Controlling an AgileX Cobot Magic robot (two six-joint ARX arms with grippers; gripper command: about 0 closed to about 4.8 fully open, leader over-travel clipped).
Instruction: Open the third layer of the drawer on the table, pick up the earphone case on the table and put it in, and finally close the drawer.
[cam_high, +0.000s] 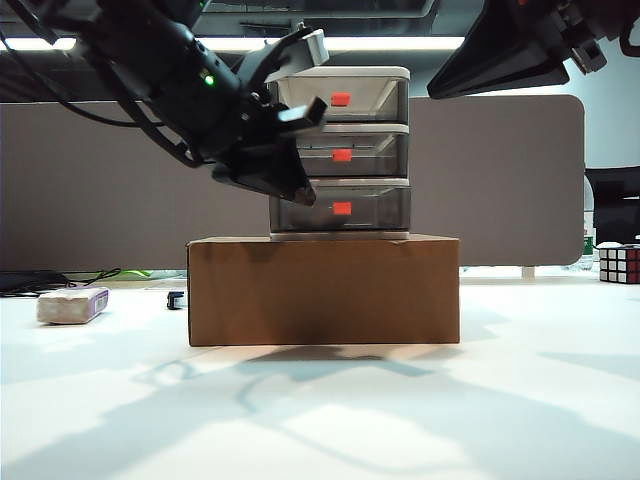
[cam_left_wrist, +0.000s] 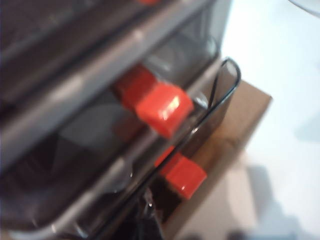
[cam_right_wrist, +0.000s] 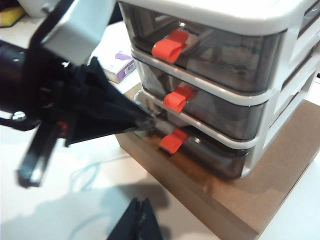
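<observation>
The drawer (cam_high: 340, 150) stands on a brown cardboard box (cam_high: 323, 290) in the middle of the table (cam_high: 320, 410). Its third layer (cam_high: 345, 208) is slightly open, and its red-orange tab (cam_right_wrist: 173, 141) is free. My left gripper (cam_high: 305, 192) is shut and empty. Its tip (cam_right_wrist: 150, 121) is at the front left corner of the drawer unit, just above the third layer and beside that tab (cam_left_wrist: 182, 175). My right gripper (cam_right_wrist: 141, 220) is shut on nothing and hangs high at the upper right (cam_high: 500, 50), in front of the drawer. The earphone case is out of view.
A rough greyish-white block with a purple edge (cam_high: 72, 305) lies at the far left of the table, with a small black item (cam_high: 176, 299) near it. A Rubik's cube (cam_high: 620, 264) sits at the far right. A grey partition (cam_high: 100, 180) runs behind.
</observation>
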